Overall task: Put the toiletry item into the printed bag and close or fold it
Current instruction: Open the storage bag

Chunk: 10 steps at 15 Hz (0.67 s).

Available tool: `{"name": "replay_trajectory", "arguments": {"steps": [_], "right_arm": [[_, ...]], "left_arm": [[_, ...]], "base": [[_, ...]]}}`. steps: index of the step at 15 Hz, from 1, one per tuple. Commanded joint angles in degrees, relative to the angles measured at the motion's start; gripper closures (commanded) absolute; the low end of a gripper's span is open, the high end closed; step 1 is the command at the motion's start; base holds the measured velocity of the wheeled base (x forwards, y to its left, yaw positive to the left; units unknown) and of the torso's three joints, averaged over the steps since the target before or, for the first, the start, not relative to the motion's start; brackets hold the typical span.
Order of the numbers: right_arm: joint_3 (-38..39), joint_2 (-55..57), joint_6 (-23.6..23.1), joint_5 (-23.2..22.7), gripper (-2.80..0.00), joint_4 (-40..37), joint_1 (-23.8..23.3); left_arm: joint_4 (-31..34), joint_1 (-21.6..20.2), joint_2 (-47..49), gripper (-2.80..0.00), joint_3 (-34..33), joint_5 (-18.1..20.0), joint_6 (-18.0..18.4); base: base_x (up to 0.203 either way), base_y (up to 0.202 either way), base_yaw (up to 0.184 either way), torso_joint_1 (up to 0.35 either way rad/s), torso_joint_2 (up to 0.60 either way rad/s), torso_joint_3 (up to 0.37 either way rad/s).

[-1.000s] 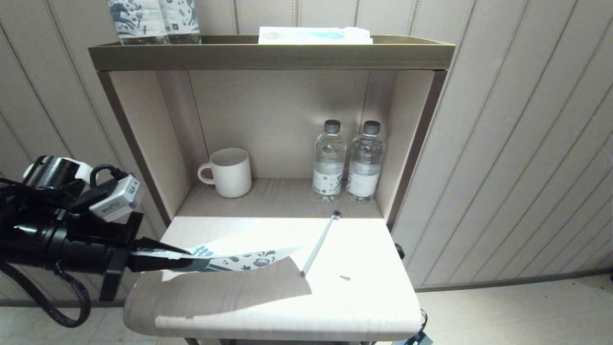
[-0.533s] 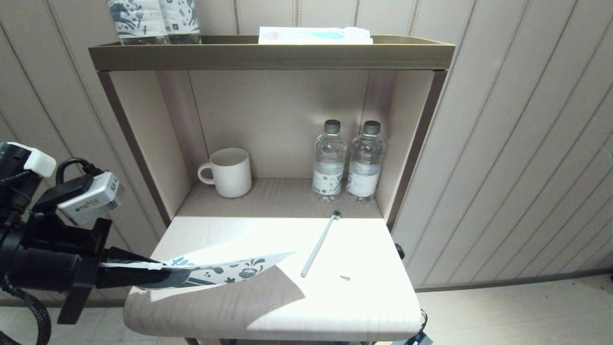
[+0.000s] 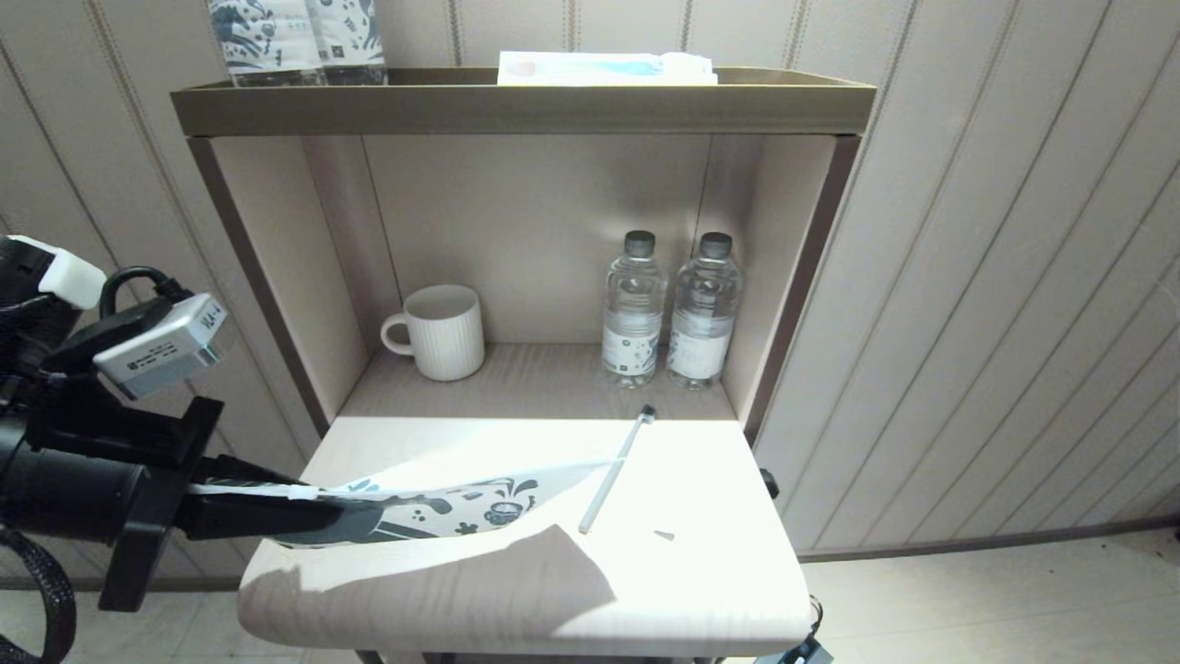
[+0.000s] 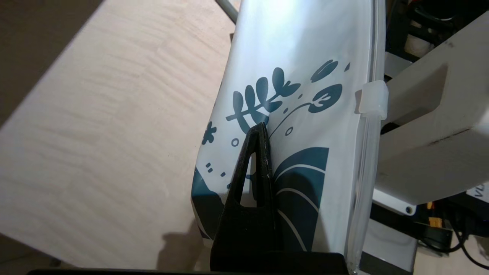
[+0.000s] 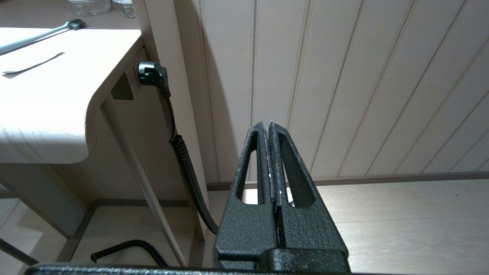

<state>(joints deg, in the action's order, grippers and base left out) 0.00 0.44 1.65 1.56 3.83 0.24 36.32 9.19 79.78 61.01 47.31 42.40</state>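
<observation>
Left tool point(image 3: 359, 516) clamped on printed bag point(image 3: 461, 505)

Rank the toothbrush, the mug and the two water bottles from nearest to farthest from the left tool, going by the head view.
The left tool is shut on the printed bag, at the table's front left.
1. Toothbrush: lying on the table, partly under the bag's tip.
2. Mug: back left of the shelf niche.
3. Two water bottles: back right of the niche, side by side; too close to rank apart.

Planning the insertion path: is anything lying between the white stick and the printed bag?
Nothing visible: the toiletry item lies partly under the tip of the printed bag, which the left gripper holds.
</observation>
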Motion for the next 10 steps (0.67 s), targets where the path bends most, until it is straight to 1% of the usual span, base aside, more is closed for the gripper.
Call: {"name": "replay_trajectory", "arguments": {"steps": [1,2,3,4,5,6,8,10], "right_arm": [[0.00,0.09,0.02,0.02,0.00,0.04,0.02],[0.00,0.09,0.02,0.02,0.00,0.04,0.02],[0.00,0.09,0.02,0.02,0.00,0.04,0.02],[0.00,0.09,0.02,0.02,0.00,0.04,0.02],[0.00,0.09,0.02,0.02,0.00,0.04,0.02],[0.00,0.09,0.02,0.02,0.00,0.04,0.02],[0.00,0.09,0.02,0.02,0.00,0.04,0.02],[0.00,0.01,0.02,0.02,0.00,0.04,0.08]], "left_arm": [[0.65,2.73,2.22,0.00,1.62,0.20,-0.64],[1.10,4.46,2.89,0.00,3.46,-0.41,-2.31],[1.76,6.56,3.59,0.00,6.00,-2.62,-4.72],[2.57,9.04,4.11,0.00,8.39,-7.74,-7.67],[3.29,11.21,4.31,0.00,10.43,-12.09,-10.72],[4.24,12.90,4.28,0.00,12.23,-15.63,-13.63],[8.53,14.21,4.63,0.00,15.22,-19.19,-14.81],[12.52,15.02,6.03,0.00,17.58,-20.92,-14.89]], "base": [[0.000,0.000,0.000,0.000,0.00,0.000],[0.000,0.000,0.000,0.000,0.00,0.000],[0.000,0.000,0.000,0.000,0.00,0.000],[0.000,0.000,0.000,0.000,0.00,0.000],[0.000,0.000,0.000,0.000,0.00,0.000],[0.000,0.000,0.000,0.000,0.00,0.000],[0.000,0.000,0.000,0.000,0.00,0.000],[0.000,0.000,0.000,0.000,0.00,0.000]]}}
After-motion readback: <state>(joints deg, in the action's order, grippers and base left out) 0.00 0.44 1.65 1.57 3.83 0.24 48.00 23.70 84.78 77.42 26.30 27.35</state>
